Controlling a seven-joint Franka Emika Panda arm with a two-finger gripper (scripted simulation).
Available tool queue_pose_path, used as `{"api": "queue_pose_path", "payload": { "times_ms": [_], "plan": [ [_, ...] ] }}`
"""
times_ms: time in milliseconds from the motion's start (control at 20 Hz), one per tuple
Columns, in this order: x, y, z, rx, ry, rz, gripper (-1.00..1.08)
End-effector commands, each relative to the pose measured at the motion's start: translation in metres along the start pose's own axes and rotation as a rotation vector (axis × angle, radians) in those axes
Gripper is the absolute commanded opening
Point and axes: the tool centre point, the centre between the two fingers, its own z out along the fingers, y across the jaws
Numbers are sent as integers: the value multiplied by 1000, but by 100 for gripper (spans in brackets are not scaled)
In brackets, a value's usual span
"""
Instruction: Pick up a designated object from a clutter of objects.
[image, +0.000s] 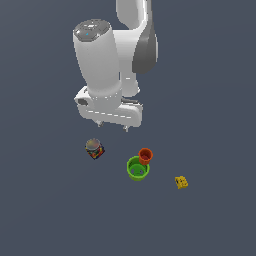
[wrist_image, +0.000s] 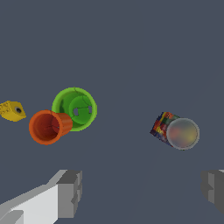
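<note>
The designated object, a small can (image: 94, 148) with a greyish metallic top and a dark red, yellow and blue label, stands on the grey floor. It also shows in the wrist view (wrist_image: 176, 131). The clutter also holds a green cup (image: 137, 168), an orange-red cup (image: 145, 156) touching it, and a tiny yellow block (image: 181, 182). My gripper (image: 112, 126) hangs open and empty above the floor, higher in the exterior view than the can and the cups. In the wrist view my fingers (wrist_image: 70, 193) stand wide apart, with nothing between them.
In the wrist view the green cup (wrist_image: 75, 108), the orange-red cup (wrist_image: 48, 126) and the yellow block (wrist_image: 12, 110) lie apart from the can. The white arm (image: 107, 65) rises above the gripper. The floor is plain dark grey.
</note>
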Motion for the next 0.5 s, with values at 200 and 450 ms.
{"api": "queue_pose_path", "payload": {
  "times_ms": [200, 450],
  "plan": [
    [9, 53, 61, -14, 3, 222, 100],
    [8, 89, 100, -31, 8, 363, 100]
  ]
}}
